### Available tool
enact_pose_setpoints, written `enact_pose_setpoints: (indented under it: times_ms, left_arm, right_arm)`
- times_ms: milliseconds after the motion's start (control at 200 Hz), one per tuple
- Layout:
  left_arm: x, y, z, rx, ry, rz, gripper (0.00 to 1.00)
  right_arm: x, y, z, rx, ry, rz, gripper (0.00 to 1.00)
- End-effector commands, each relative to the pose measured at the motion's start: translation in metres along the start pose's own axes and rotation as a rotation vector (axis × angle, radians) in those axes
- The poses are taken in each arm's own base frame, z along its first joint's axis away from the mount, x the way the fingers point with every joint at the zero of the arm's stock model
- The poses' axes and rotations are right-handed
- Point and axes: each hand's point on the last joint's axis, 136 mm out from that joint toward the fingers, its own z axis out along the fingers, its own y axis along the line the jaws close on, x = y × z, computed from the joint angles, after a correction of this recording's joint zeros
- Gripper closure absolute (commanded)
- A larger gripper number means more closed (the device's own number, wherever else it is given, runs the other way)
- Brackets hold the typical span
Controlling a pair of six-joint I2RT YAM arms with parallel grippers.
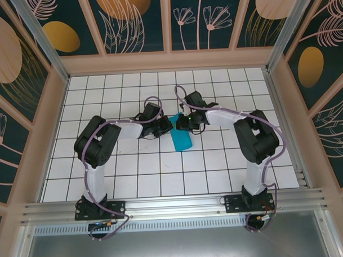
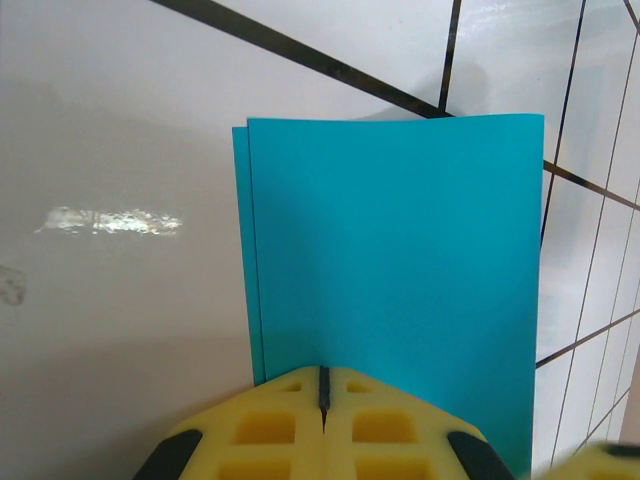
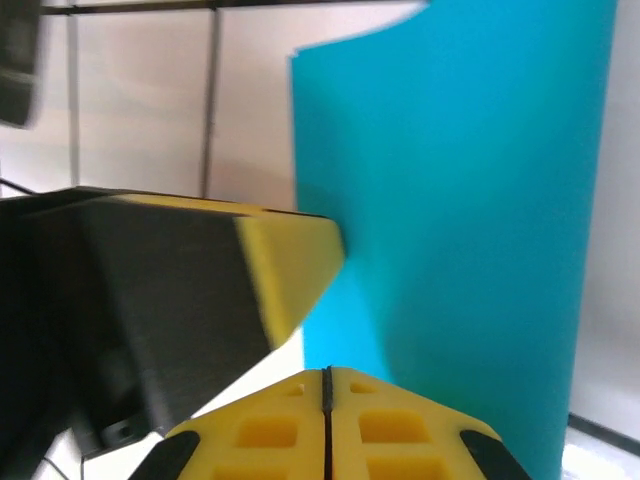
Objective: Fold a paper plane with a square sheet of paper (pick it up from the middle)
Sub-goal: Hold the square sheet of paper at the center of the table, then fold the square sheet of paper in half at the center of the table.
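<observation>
Right claw still closing, left claw tight on the teal sheet [image 2: 400, 250], its gripped edge hidden behind pads [image 2: 270, 430].

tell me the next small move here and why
Probably ease the two layers flush before pressing any crease. The square sheet of paper is already doubled over, with one layer peeking slightly past the other along one side. The left gripper is shut at its edge, apparently pinching it; the right gripper is still closing.
</observation>
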Motion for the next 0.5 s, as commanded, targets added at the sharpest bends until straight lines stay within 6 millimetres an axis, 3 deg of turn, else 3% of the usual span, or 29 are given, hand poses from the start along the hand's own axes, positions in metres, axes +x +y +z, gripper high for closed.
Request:
enact_pose_setpoints:
  times_ms: [0, 495]
  left_arm:
    - [0.021, 0.078, 0.005, -0.270, 0.037, -0.047, 1.00]
    - [0.027, 0.100, 0.006, -0.352, 0.044, -0.059, 1.00]
  right_arm:
    - [-0.010, -0.006, 0.004, -0.021, 0.003, 0.003, 0.92]
    - [0.010, -0.052, 0.012, -0.029, 0.049, 0.050, 0.94]
